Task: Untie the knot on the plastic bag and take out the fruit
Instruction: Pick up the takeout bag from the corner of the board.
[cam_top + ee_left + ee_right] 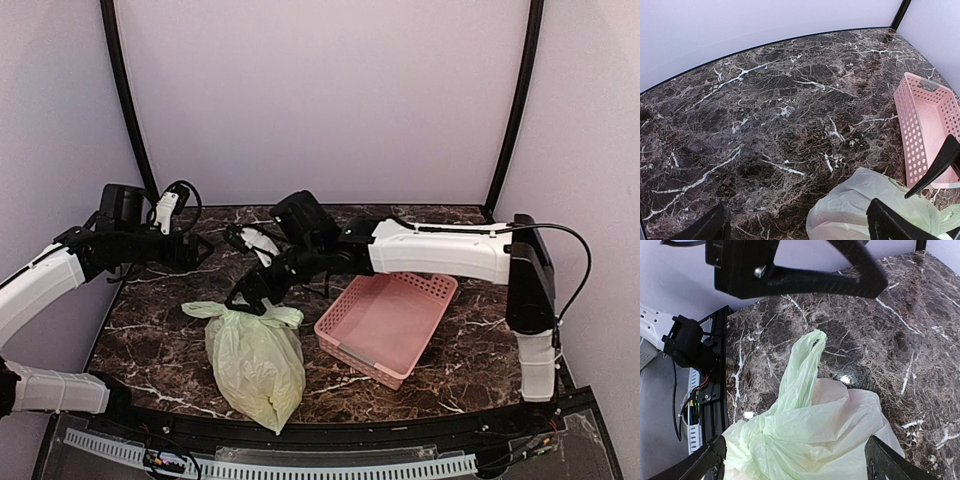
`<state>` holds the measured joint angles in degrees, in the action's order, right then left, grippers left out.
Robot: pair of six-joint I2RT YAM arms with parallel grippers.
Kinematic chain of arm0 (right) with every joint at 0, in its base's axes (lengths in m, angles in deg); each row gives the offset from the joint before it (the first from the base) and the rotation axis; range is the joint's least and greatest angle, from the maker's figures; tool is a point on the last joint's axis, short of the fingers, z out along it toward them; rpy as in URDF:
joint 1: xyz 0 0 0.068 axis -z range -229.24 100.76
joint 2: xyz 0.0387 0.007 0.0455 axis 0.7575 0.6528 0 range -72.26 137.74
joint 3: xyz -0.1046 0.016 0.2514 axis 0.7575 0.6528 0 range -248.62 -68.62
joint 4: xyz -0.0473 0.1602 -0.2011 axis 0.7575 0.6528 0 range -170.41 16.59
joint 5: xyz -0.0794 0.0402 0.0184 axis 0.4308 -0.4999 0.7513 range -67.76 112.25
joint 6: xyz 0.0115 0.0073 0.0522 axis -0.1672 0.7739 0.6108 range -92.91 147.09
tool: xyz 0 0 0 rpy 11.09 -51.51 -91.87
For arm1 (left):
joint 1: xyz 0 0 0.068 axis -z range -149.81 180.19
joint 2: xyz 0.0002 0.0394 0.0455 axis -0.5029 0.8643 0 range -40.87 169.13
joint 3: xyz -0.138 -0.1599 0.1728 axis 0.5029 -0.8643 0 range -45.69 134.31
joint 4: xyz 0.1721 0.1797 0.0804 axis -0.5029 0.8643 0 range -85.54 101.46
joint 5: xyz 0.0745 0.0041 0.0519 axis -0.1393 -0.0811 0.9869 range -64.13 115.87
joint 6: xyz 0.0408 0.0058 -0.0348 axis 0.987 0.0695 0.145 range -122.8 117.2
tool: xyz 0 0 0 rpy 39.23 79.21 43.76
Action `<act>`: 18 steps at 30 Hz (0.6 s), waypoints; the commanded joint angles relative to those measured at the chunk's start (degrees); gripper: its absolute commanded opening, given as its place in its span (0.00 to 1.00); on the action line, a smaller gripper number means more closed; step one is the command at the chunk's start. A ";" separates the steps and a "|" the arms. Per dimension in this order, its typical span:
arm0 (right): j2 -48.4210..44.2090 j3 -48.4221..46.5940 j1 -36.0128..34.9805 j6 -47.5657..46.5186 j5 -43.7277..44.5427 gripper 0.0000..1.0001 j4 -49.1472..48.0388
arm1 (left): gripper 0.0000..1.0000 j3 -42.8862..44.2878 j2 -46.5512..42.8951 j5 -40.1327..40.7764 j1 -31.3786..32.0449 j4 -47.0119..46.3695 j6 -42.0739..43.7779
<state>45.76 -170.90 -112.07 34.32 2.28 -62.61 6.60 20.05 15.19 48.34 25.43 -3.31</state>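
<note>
The pale yellow-green plastic bag [256,362] lies closed on the marble table at the front left. Its knot [264,313] is at the bag's far end, with leaf-like handle ends sticking out to both sides. My right gripper [256,298] is open right above the knot. In the right wrist view its jaws [795,442] stand wide on either side of the bag's bunched top [810,440], and one handle end [805,357] points away. My left gripper [200,250] is open and empty, up off the table behind the bag [855,207]. The fruit is hidden inside the bag.
The pink slotted basket [385,318] stands empty just right of the bag and also shows in the left wrist view [926,131]. The black frame rail [300,425] runs along the table's near edge. White walls close in the back and sides.
</note>
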 commanded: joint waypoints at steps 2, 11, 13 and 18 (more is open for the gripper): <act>3.17 -3.44 -0.09 -3.91 -4.08 0.94 5.46 | 0.94 -0.89 -0.96 1.70 -0.31 0.02 1.98; 5.21 -3.91 -0.52 -4.41 -3.57 0.90 5.01 | 0.94 -0.79 -0.28 2.64 -0.31 0.20 2.36; 5.47 -3.71 -0.47 -4.33 -4.02 0.87 4.46 | 0.94 -0.79 -0.15 2.65 -0.31 0.21 2.36; 5.90 -3.41 -0.50 -4.10 -4.80 0.75 3.24 | 0.94 -0.79 0.12 2.74 -0.31 0.25 2.48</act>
<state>50.33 -173.04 -112.31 30.62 -1.44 -57.82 6.60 20.08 17.40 48.34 25.45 -1.65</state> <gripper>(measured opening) 0.787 0.940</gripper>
